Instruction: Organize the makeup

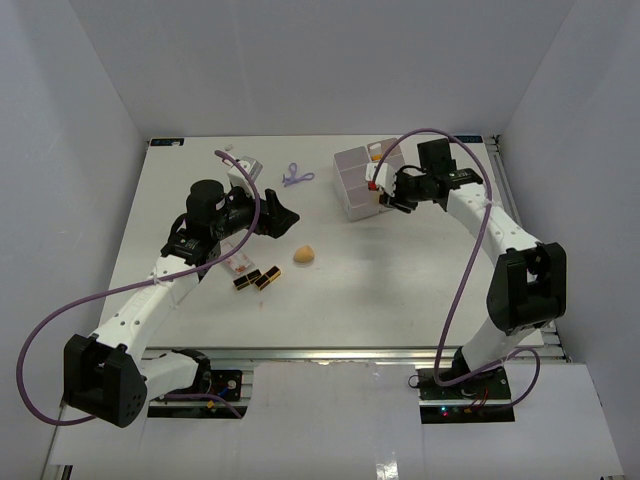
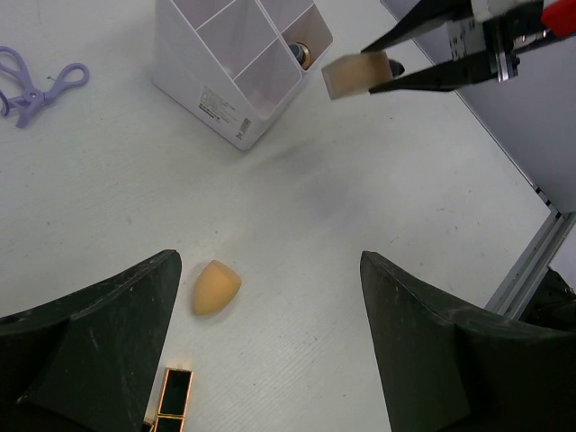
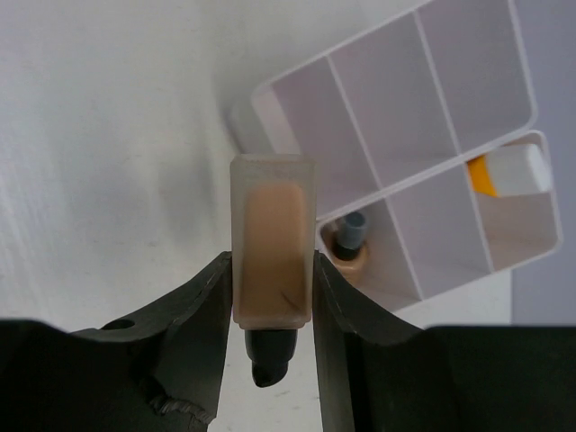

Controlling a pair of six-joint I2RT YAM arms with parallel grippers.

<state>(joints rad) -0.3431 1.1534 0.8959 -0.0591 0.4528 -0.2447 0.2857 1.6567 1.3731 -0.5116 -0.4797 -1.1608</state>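
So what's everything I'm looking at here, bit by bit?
table: one, white, under everything
box: one, white, divided, back right
bottles: two, beige with dark caps; one gripped beside the box, one standing in it
tube: one, orange with white cap, in the box
clip: one, lilac, back of table, left of box
sponge: one, peach, mid-table
lipsticks: two, black and gold, side by side, front left of sponge
small pale item: one, back left edge, too small to identify
left gripper: one, black, open, above the sponge and lipsticks
right gripper: one, black, shut on a bottle
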